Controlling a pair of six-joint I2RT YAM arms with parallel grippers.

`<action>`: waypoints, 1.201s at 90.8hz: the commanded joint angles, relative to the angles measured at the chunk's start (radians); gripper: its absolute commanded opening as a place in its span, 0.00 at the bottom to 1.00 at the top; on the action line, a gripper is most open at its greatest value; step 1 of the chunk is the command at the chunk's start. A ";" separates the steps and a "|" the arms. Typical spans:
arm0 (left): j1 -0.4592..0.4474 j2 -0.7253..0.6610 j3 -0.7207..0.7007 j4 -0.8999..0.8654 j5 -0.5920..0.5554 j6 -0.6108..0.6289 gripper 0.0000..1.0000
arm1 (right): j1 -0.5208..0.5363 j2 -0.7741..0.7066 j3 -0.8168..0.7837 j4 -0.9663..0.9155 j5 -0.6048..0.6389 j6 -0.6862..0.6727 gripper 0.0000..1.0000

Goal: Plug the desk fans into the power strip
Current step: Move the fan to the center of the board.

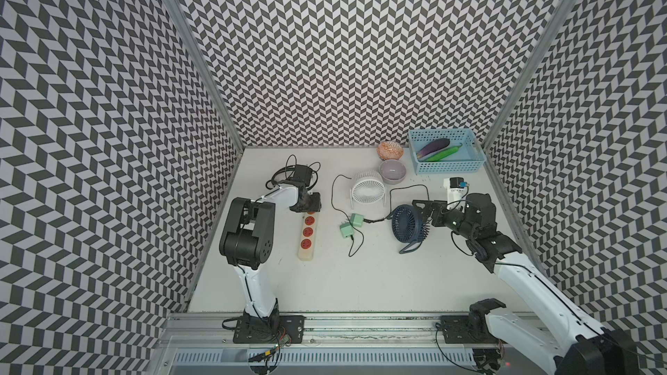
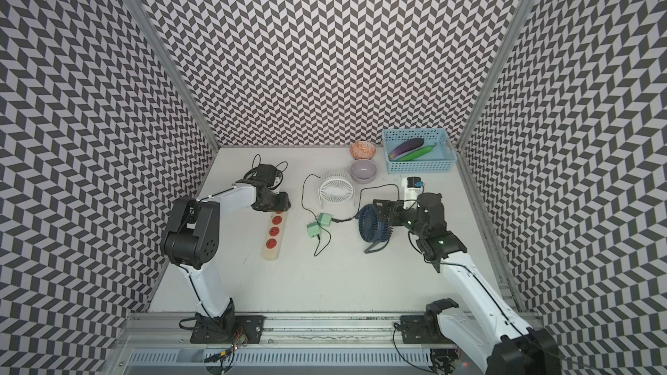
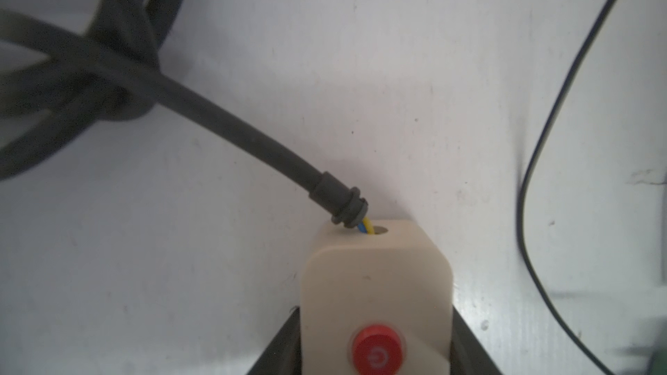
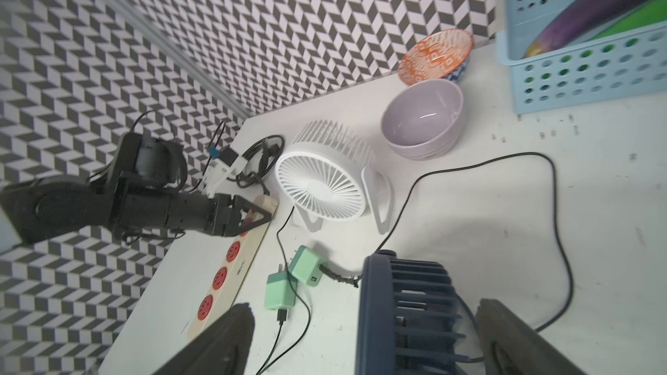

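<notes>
The cream power strip with red sockets lies lengthwise at the left. My left gripper is at its far end, one jaw lying against each side by the red switch. The strip's thick black cord coils away behind. A navy desk fan stands right of centre, its lead in a green adapter lying on the table. My right gripper is open wide just behind the fan, whose rear housing sits between the fingers, nearer one of them.
A white desk fan stands behind the adapters, and a second green adapter with a thin black cable lies beside the first. A lilac bowl, an orange patterned bowl and a blue basket holding vegetables sit at the back right.
</notes>
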 commanded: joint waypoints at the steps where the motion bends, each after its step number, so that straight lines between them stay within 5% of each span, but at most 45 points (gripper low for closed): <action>1: -0.009 -0.043 -0.017 -0.029 0.037 -0.005 0.62 | 0.035 0.025 0.041 0.033 0.007 -0.050 1.00; 43: -0.009 -0.359 -0.088 0.027 0.007 0.095 0.99 | 0.067 0.161 0.161 -0.001 -0.112 -0.076 1.00; 62: -0.011 -0.482 -0.159 0.084 -0.081 0.190 1.00 | 0.108 0.232 0.205 -0.012 -0.124 -0.126 1.00; 109: -0.082 -0.519 -0.140 0.072 -0.292 0.356 1.00 | 0.291 0.459 0.394 -0.073 -0.049 -0.331 1.00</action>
